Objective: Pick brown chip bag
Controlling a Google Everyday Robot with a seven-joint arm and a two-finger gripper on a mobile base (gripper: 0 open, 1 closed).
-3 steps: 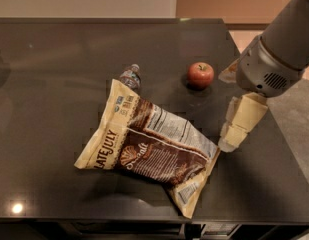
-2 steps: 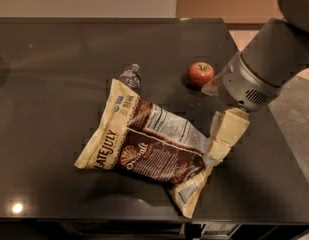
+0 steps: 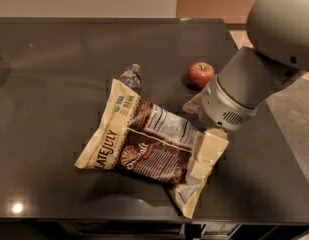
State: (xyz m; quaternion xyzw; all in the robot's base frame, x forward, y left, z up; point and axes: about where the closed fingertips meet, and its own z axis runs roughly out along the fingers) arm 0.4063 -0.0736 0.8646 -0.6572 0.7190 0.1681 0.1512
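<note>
Lying flat on the dark glossy tabletop (image 3: 54,74), the large crinkly brown chip bag (image 3: 144,149) with cream edges spreads leftward from my cream claw (image 3: 203,159), which sits over the bag's right edge. Whether it is clenched on the bag I cannot tell. A small clear water bottle (image 3: 131,76) lies at the bag's far corner, and a round red apple (image 3: 200,74) sits beyond its right end.
</note>
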